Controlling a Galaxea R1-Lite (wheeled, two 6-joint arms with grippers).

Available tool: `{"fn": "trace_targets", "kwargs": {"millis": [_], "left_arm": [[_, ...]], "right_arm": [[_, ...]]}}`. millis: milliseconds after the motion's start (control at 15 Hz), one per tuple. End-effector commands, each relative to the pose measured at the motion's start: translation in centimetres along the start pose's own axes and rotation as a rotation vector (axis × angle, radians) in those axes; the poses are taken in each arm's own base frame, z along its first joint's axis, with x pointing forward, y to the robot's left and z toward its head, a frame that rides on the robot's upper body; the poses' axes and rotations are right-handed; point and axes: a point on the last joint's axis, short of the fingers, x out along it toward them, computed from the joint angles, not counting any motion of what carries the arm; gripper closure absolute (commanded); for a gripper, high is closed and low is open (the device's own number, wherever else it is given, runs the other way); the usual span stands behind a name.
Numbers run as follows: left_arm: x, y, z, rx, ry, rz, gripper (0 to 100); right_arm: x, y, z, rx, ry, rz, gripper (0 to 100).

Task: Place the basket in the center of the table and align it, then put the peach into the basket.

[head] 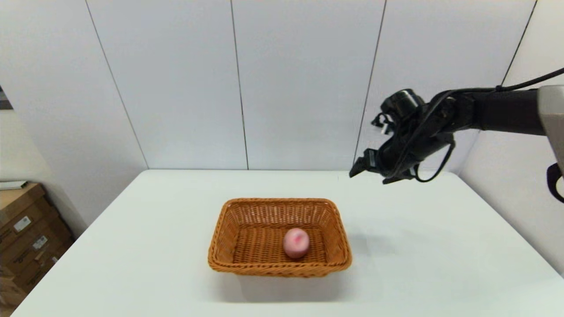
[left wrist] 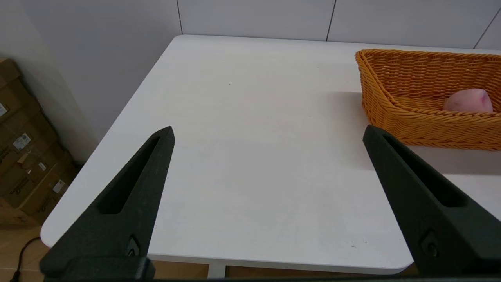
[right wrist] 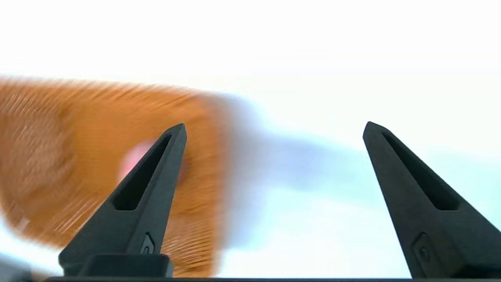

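A rectangular orange-brown wicker basket (head: 280,237) sits squarely near the middle of a white table (head: 440,264), its long sides running across the tabletop and its braided rim lined up with the table's edges. Inside it, a pale-pink peach (head: 296,242) with a darker red blush rests on the woven floor, a little toward the right of the basket and close to its near wall.

The robot's right gripper (head: 369,172) hangs in the air above the far right part of the table, well apart from the basket and higher than its rim, its black arm reaching in from the right with cables looping beneath. Its two black fingers (right wrist: 156,188) are spread wide with nothing between them; from the right wrist camera the basket and a smear of pink show only as a blur behind one finger.

The left gripper (left wrist: 268,133) stays low off the table's near left side, out of the head camera's sight. Its fingers (left wrist: 133,196) are likewise wide apart and empty, framing bare tabletop, with the basket's left end and the top of the peach visible beyond one fingertip.

Stacked cardboard boxes (head: 26,233) stand on the floor beside the table's left edge, against the pale panelled wall (head: 299,83).
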Motion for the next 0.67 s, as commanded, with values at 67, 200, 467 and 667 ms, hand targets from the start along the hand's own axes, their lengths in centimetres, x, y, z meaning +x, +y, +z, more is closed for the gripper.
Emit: {"fn": "trace_targets", "kwargs": {"millis": [67,200,467,667], "left_arm": [[0.0,0.0,0.0,0.0,0.0,0.001,0],[0.0,0.0,0.0,0.0,0.0,0.002,0],[0.0,0.0,0.0,0.0,0.002,0.001,0],[0.0,0.0,0.0,0.0,0.0,0.001,0]], "right_arm": [[-2.3,-9.8,2.0,0.113,-0.052,-0.059,0],[-3.4,-13.8,2.1,0.151,-0.072,-0.092,0],[-8.2,-17.7,0.4,0.152,-0.043,-0.047,0],[-12.8,-17.5,-1.6,0.106,-0.077,-0.068,0]]}}
